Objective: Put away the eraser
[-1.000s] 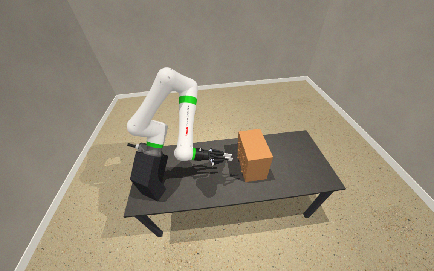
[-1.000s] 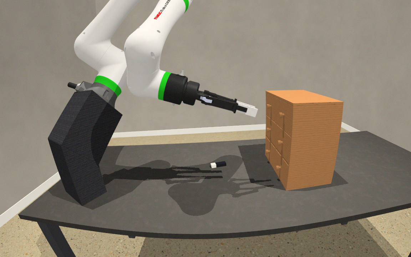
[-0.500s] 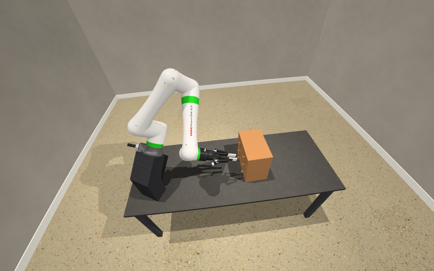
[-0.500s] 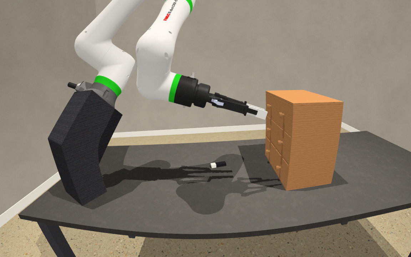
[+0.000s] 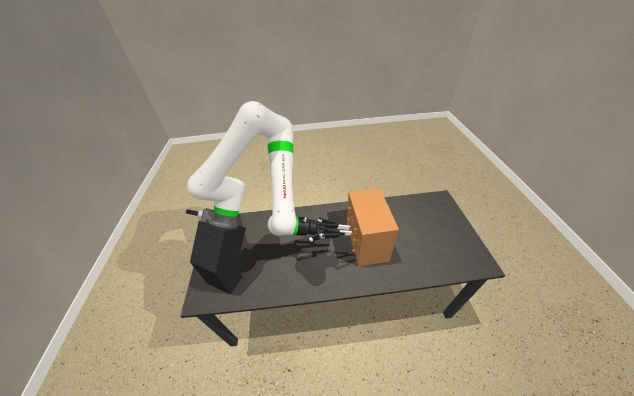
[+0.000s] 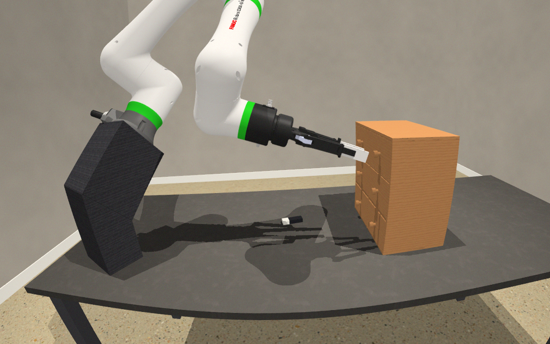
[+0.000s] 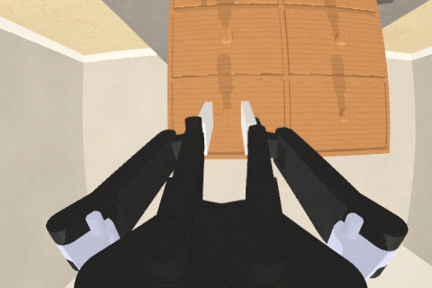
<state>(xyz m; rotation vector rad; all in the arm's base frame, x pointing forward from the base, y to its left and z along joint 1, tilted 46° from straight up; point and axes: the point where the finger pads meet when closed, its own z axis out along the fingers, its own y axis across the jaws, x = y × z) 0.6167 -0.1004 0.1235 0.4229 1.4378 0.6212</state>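
The white robot arm [image 5: 281, 187] [image 6: 221, 81] reaches across the dark grey rectangular worktop [image 5: 442, 246] [image 6: 208, 290] toward the orange wooden six-drawer chest [image 5: 376, 216] [image 6: 422, 192] [image 7: 310, 54]. Its black jaws with flat white pads [image 5: 344, 230] [image 6: 356, 152] [image 7: 227, 128] are partly open, holding nothing. From the wrist, I see the round wooden knob [image 6: 376, 153] [image 7: 227, 115] of a top-row drawer between the pads; whether they touch it, I cannot tell. All the visible drawer fronts look pushed in. The small black block eraser with a white end [image 5: 311, 239] [image 6: 292, 220] lies on the worktop, in front of the chest and well apart from it.
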